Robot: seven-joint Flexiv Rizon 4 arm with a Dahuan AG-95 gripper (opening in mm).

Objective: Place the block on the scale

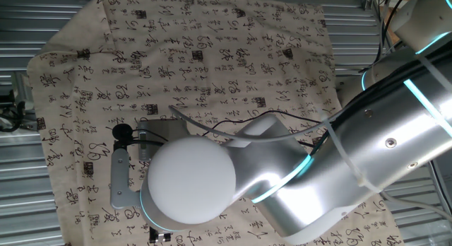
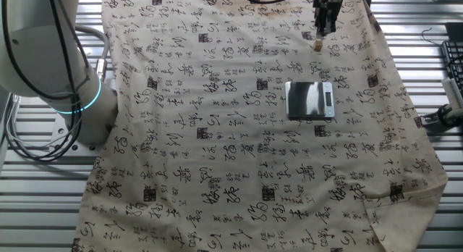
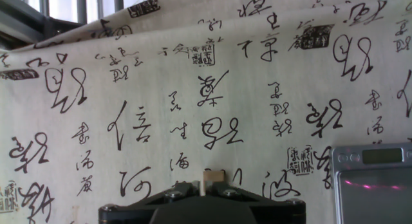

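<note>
In the hand view my gripper [image 3: 207, 187] is shut on the block [image 3: 213, 177], a small tan wooden cube that sticks out between the two dark jaws. The other fixed view shows the gripper [image 2: 319, 36] at the cloth's far edge, with the block [image 2: 317, 44] at its tips just above the cloth. The scale [image 2: 309, 100], flat, grey and square with a display strip on its right side, lies on the cloth nearer the camera than the gripper. In the hand view the scale [image 3: 373, 185] is at the lower right. In the one fixed view the arm hides the gripper and block.
A beige cloth [image 2: 217, 136] printed with black characters and dark square stamps covers the table. The robot's base [image 2: 65, 71] stands at the left. The arm's white elbow [image 1: 187, 179] fills the lower part of the one fixed view. A keyboard edge [image 2: 452, 64] lies at the right.
</note>
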